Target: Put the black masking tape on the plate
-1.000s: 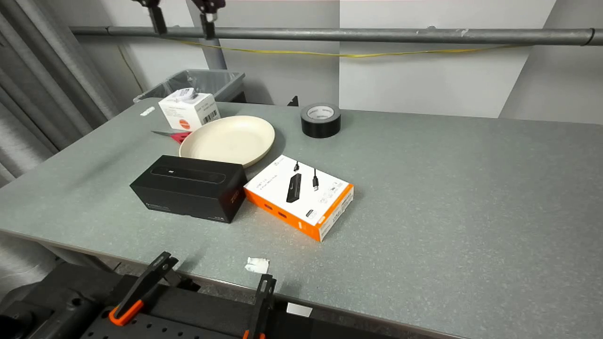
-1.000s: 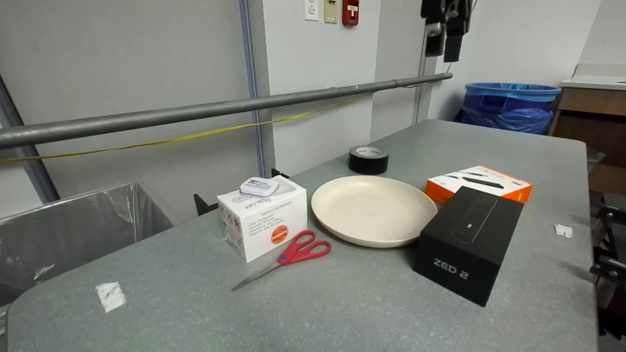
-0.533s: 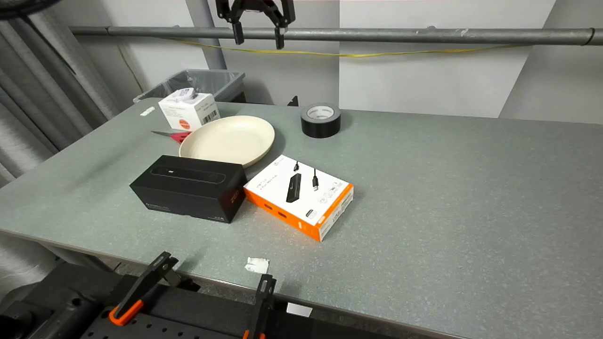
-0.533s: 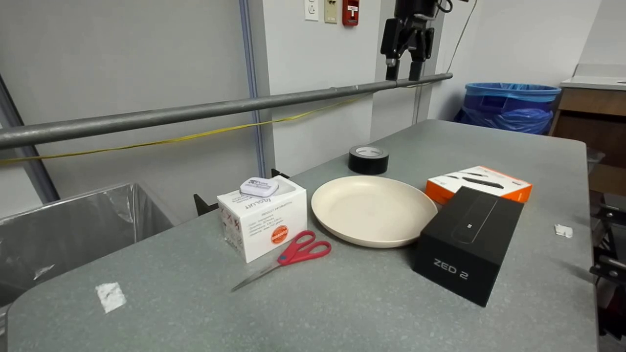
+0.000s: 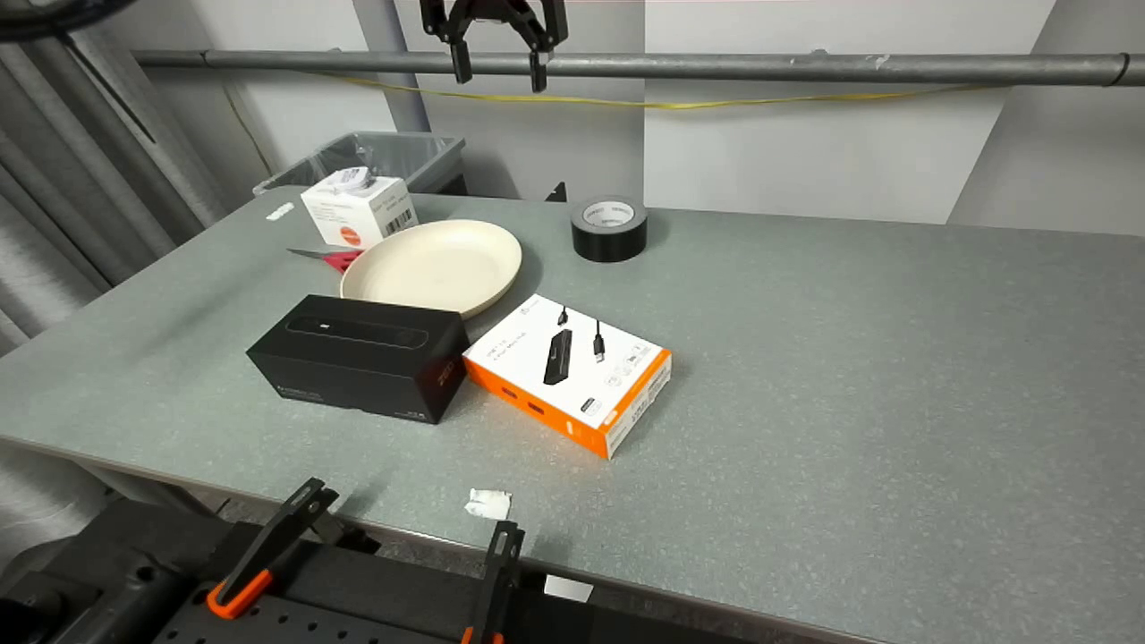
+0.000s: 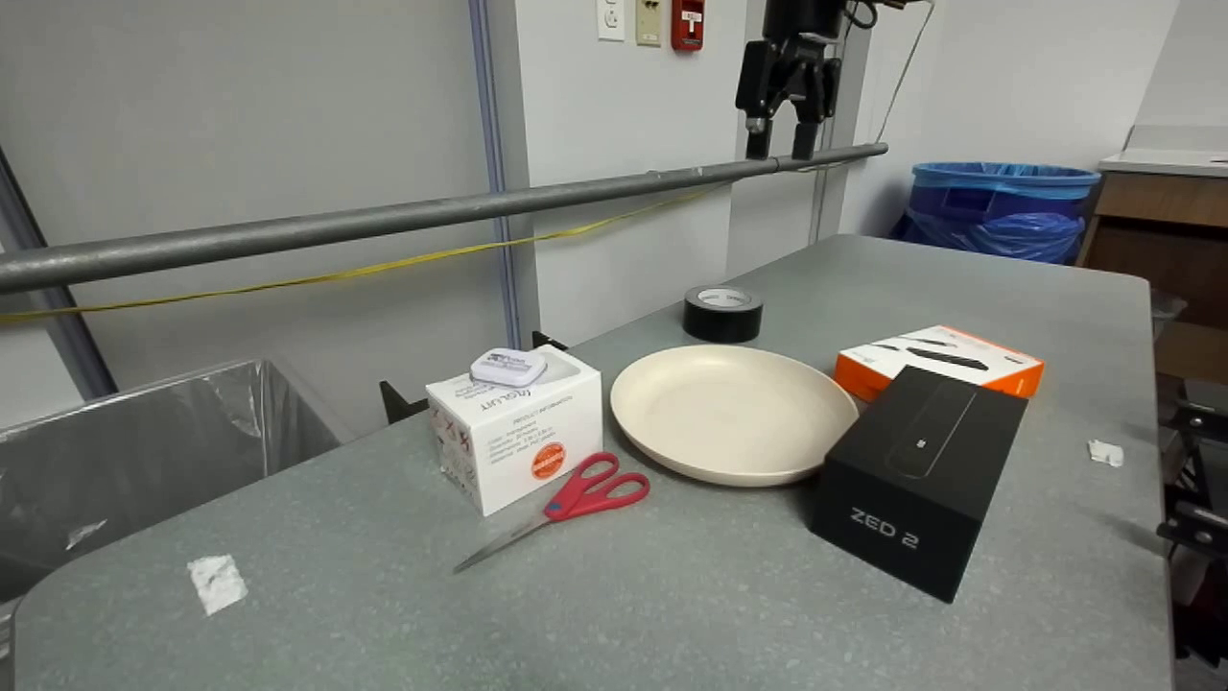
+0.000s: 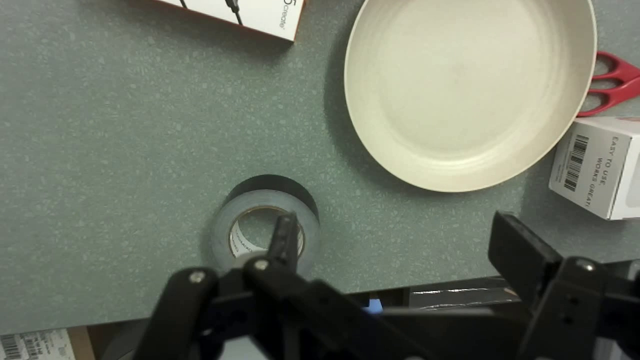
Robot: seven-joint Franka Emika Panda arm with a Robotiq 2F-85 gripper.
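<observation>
The black masking tape lies flat on the table near its wall edge, beside and apart from the plate; it also shows in an exterior view. The round cream plate holds nothing; it shows in an exterior view and the wrist view. My gripper is open and empty, high above the table near the wall; it also shows in an exterior view. In the wrist view its left finger partly covers the tape below.
A black box and a white-orange box stand by the plate. A white box with a small white case on top and red scissors lie on its far side. A pipe runs along the wall. A grey bin stands past the table end.
My open gripper has moved and lowered: rightward in an exterior view, leftward in an exterior view, mostly in the first half second, then only slightly. The tape and plate have not moved.
</observation>
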